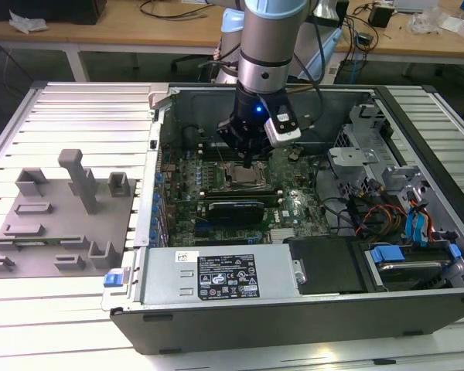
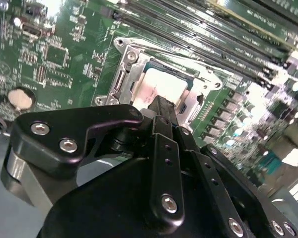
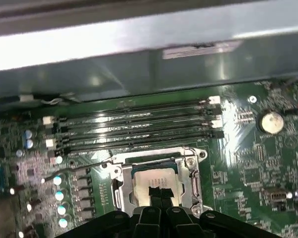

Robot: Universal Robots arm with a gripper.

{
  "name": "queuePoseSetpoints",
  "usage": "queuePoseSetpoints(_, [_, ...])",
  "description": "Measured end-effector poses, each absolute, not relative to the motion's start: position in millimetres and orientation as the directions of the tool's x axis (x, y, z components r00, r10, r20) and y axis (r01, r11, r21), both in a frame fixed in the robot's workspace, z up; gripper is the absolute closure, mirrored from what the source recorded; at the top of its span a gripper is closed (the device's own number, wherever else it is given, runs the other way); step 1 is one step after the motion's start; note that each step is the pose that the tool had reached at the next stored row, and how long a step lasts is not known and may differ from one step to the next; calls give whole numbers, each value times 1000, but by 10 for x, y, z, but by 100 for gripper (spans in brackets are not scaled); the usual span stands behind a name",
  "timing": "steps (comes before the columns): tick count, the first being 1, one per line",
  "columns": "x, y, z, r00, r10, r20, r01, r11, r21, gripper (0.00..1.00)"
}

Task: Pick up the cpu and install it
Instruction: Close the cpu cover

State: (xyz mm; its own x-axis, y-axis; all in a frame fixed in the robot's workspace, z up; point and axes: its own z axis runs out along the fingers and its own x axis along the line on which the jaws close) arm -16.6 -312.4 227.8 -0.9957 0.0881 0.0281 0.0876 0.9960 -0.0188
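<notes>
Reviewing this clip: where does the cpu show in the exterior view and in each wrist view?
Exterior view: the cpu lies mid-motherboard inside the case, directly under the end effector.
Second wrist view: the cpu sits just beyond the end effector's tips.
First wrist view: the cpu sits with the tips over its near edge.
Shared landmark: the metal socket frame surrounding it.

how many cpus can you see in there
1. The cpu lies in the motherboard socket, directly beneath the end effector; the case may hide others.
</notes>
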Motion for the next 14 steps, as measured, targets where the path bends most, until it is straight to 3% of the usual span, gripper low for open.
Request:
queuePoseSetpoints(7, [-164, -3125, 2275, -996, -88, 28, -89, 996, -19, 89])
queuePoseSetpoints(14, [-172, -3124, 2270, -995, -96, 19, -96, 995, -20, 89])
